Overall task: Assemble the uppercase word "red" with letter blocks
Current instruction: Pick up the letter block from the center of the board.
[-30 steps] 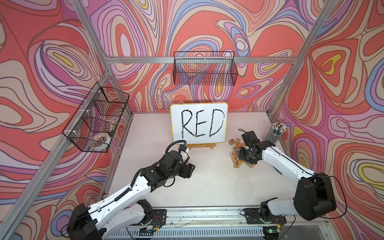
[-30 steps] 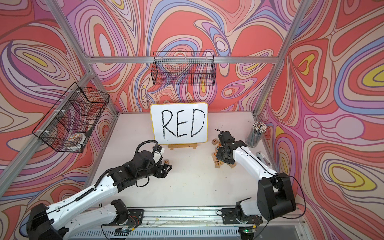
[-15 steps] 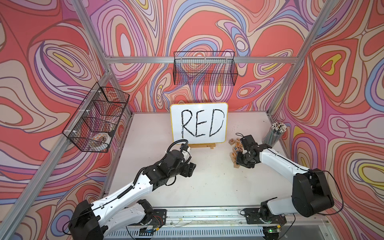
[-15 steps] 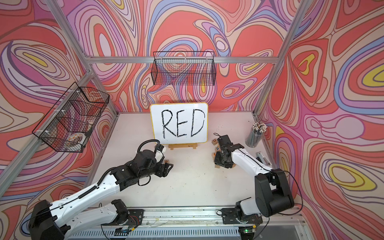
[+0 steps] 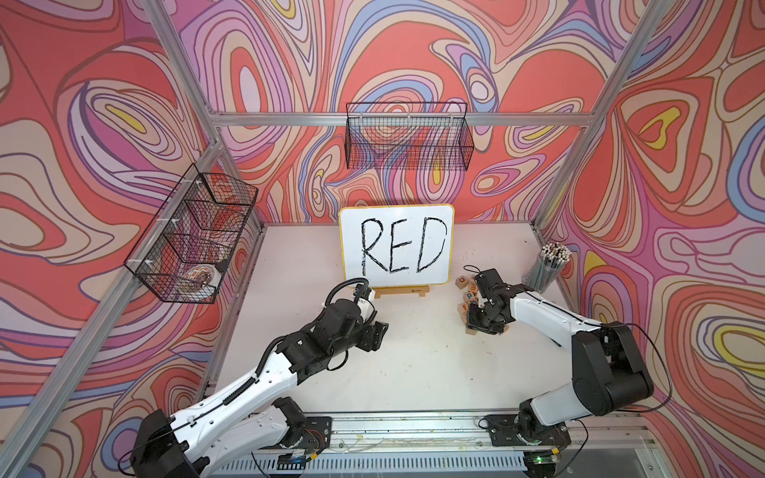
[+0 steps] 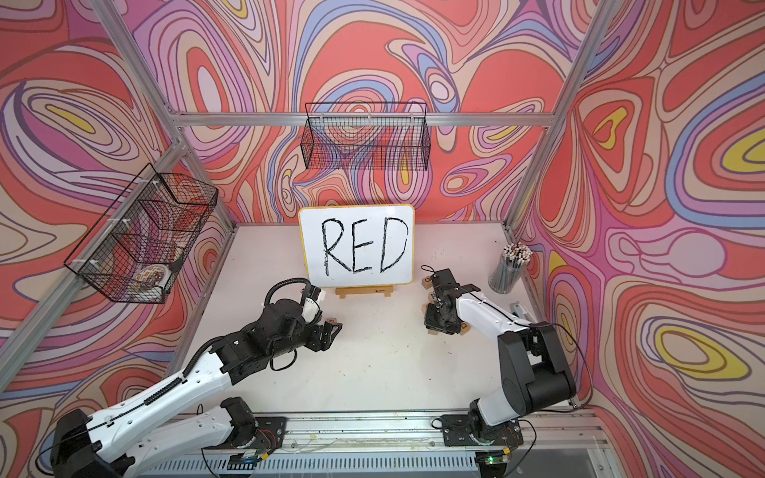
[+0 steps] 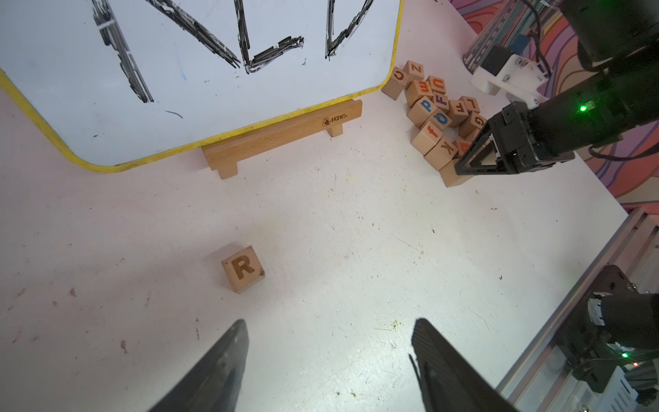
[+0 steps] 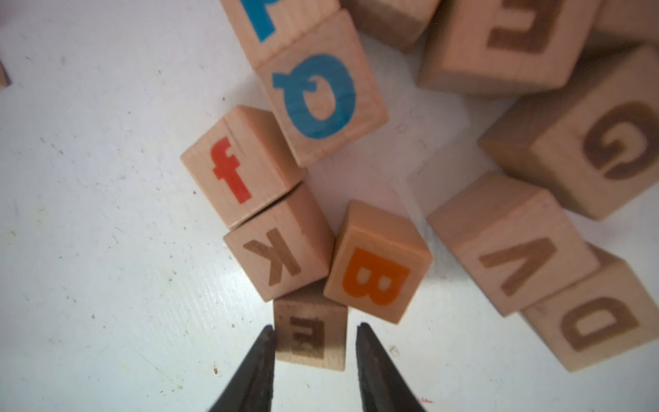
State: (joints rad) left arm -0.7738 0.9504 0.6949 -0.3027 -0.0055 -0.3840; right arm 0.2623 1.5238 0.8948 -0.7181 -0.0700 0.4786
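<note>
Straddling the E block [image 8: 310, 335] at the edge of the letter blocks [image 7: 438, 117], right gripper [image 8: 315, 325] fingers slightly apart, not clamped, left gripper [image 7: 330, 321] wide open, empty, R block [image 7: 243, 269] alone on the table [image 7: 356, 221] ahead.

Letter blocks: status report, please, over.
Left jaws open, empty, R block alone ahead. Right jaws open, straddling E block. K block and B block crowd its far side.

Yellow-edged whiteboard [image 5: 396, 248] reading RED sits on a wooden stand [image 5: 403, 291] on a white table [image 5: 414, 372]. Wire basket [image 5: 407, 136] hangs on the back wall, another basket [image 5: 190, 236] left, pencil cup [image 5: 544, 273] right.
</note>
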